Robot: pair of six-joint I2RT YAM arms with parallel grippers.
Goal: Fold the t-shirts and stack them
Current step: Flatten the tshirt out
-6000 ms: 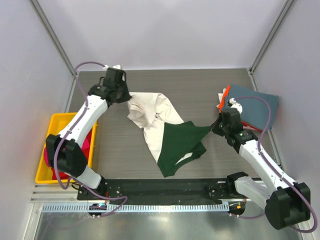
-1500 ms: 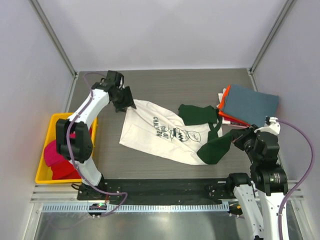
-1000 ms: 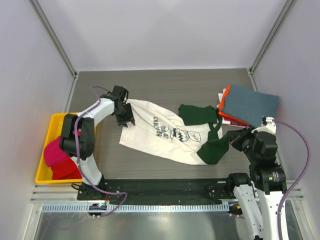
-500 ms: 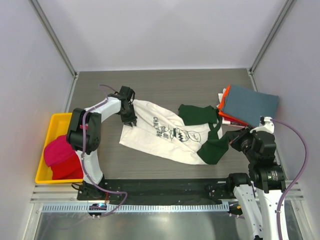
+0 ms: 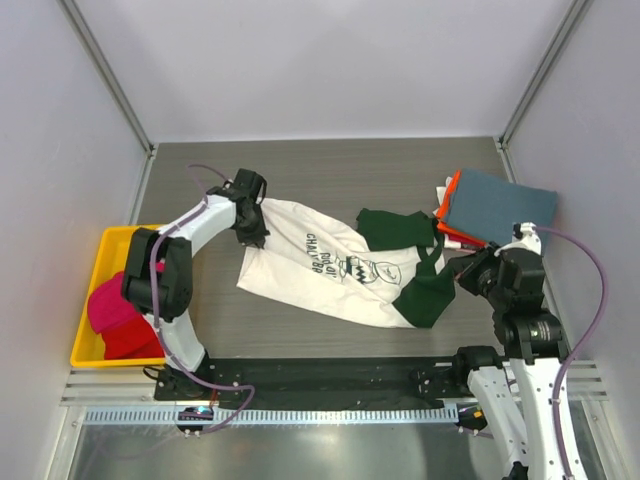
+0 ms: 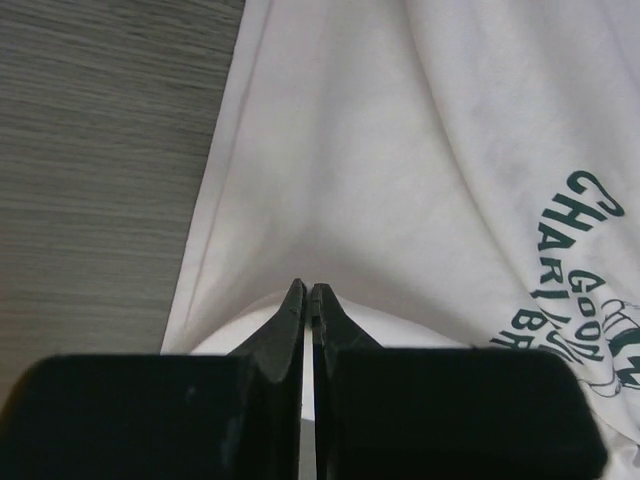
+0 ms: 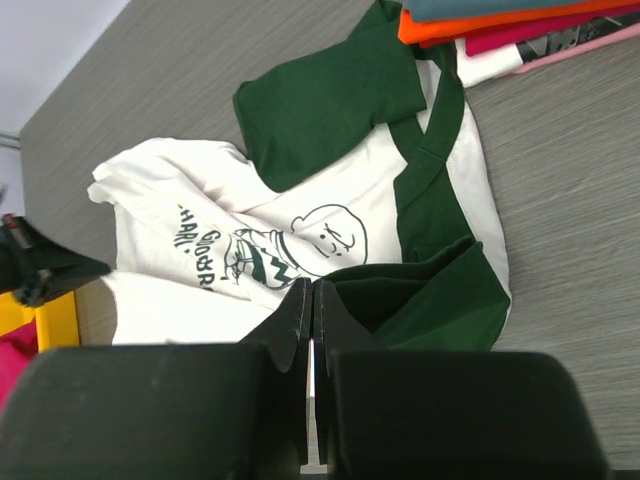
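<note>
Bin (image 5: 95, 357) left, shirt (image 5: 300, 270) centre — stack (image 5: 500, 205) right.

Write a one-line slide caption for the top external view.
Left gripper and right gripper pinch opposite ends of the spread cream-and-green t-shirt; folded stack at right.

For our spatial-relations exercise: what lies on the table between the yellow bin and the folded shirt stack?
The cream-white t-shirt, spread out between the yellow bin and the folded stack, as the top external view shows.
</note>
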